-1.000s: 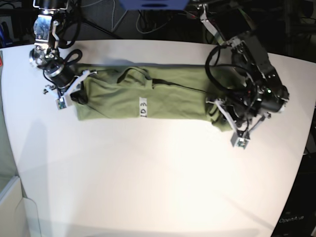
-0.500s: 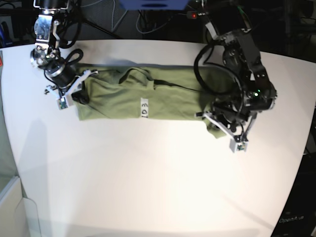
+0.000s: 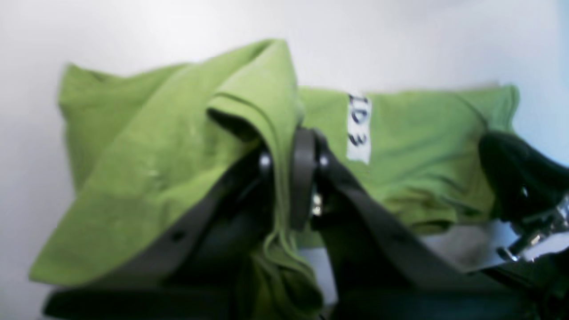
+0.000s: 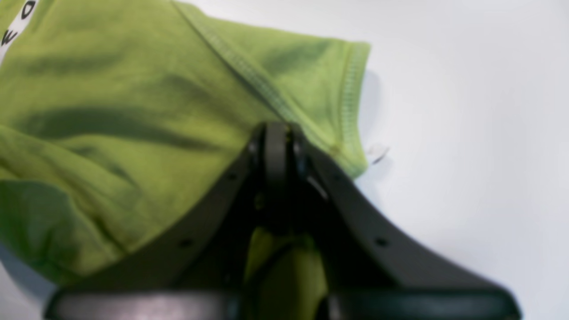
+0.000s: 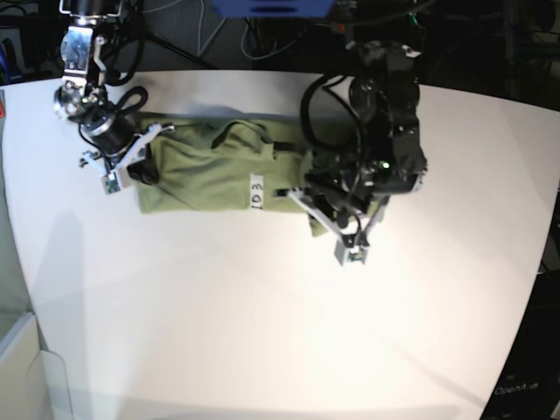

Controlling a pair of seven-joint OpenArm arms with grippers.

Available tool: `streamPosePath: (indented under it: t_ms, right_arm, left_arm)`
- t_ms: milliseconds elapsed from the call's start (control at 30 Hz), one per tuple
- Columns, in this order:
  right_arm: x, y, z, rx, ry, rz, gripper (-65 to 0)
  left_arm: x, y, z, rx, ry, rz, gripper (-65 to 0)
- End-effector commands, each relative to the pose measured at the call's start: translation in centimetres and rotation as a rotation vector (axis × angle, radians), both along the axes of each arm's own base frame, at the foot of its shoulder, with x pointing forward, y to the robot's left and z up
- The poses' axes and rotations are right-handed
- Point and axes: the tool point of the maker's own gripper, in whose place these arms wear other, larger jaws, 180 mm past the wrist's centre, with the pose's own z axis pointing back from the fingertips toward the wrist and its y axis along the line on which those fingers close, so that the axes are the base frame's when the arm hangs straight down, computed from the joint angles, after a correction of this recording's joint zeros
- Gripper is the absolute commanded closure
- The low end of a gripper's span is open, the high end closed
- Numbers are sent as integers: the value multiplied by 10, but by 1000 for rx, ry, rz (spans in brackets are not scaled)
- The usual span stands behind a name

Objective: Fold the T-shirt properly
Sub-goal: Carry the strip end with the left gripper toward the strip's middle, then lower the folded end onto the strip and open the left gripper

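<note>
The olive-green T-shirt (image 5: 201, 171) lies in a long band across the far part of the white table, with its white "ID3" tag (image 5: 255, 192) facing up. My left gripper (image 5: 317, 203) is shut on the shirt's right end and holds it lifted and doubled back over the band. In the left wrist view the cloth (image 3: 155, 155) drapes over the shut gripper (image 3: 284, 173), with the tag (image 3: 359, 129) behind. My right gripper (image 5: 138, 171) is shut on the shirt's left end. In the right wrist view it (image 4: 275, 146) pinches the cloth (image 4: 133, 111) near a stitched sleeve hem.
The white table (image 5: 262, 332) curves away at the right and far edges. Cables and a blue object (image 5: 271, 7) lie behind the table. A pale bin (image 5: 17, 367) stands at the lower left. My right arm's gripper shows in the left wrist view (image 3: 515, 178).
My left arm has moved left across the table with the shirt's right end, so the band is now much shorter. My right arm has stayed in place.
</note>
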Motion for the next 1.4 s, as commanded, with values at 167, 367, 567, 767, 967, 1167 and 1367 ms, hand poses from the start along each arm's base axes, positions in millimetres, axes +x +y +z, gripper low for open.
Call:
streamPosePath:
  t_ms: [167,367,567,767,967,1167,1367]
  right_arm:
    - [-7,0,-7,-29,46,27,-7]
    - [-8,1,-7,-28,46,28,-7]
    - [-8,1,-7,-28,46,28,-7]
    - [-8,1,-7,-28,46,28,-7]
    - [-8,1,-8,-28,47,29,-7]
    - [-10,1,-9,-28,50,29,-7]
    - [-10,1,-9,-28,50,29,-7]
  left_arm:
    - [-10,-4,-5,-23,18,24,-20]
    - [-10,-8,-27,-17,85,14,-20]
    - [-7,-10,-35,-27,75,24,-20]
    - [-8,-35,-25,-236,119,80,-20]
    - [-9,-53,-13,-427,196,179,-20]
    - [-2,-46,-14,-427,173,248,-20]
    - [0,-45,-13,-433,160,262,-20]
